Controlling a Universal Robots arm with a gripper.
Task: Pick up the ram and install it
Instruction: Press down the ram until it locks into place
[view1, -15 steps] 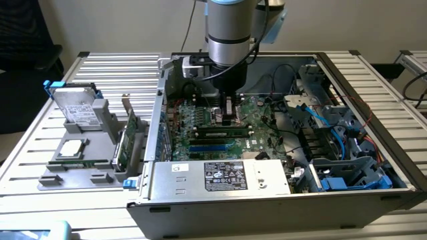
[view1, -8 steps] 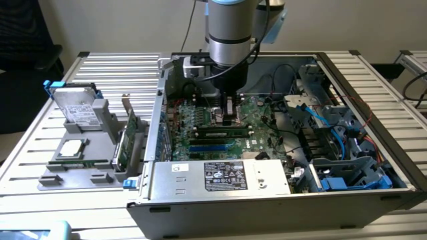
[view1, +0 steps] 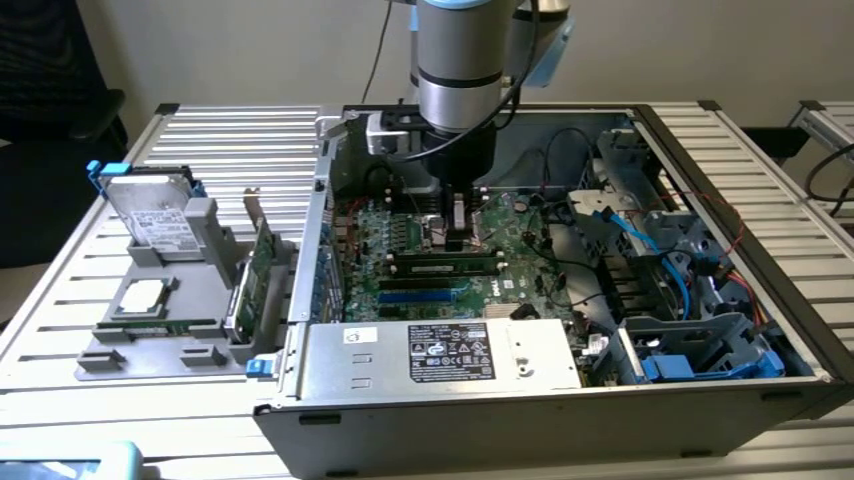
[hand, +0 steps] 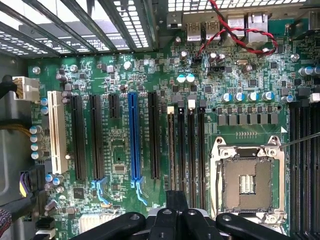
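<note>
A ram (view1: 447, 267), a narrow green stick with black chips, stands on edge in a black slot on the motherboard (view1: 400, 245) inside the open computer case. My gripper (view1: 461, 232) hangs straight down just behind and above the stick, its fingers shut with nothing visibly between them. I cannot tell whether they touch the stick. In the wrist view the shut black fingertips (hand: 176, 199) sit over the row of long black memory slots (hand: 186, 150), beside the empty processor socket (hand: 246, 181).
A grey holder (view1: 160, 300) at the exterior view's left carries a hard drive (view1: 154, 215), a green expansion card (view1: 260, 270) and a narrow green stick (view1: 154, 327). The power supply (view1: 441, 355) lines the case's near side. Blue cables (view1: 641, 235) and drive bays fill its right.
</note>
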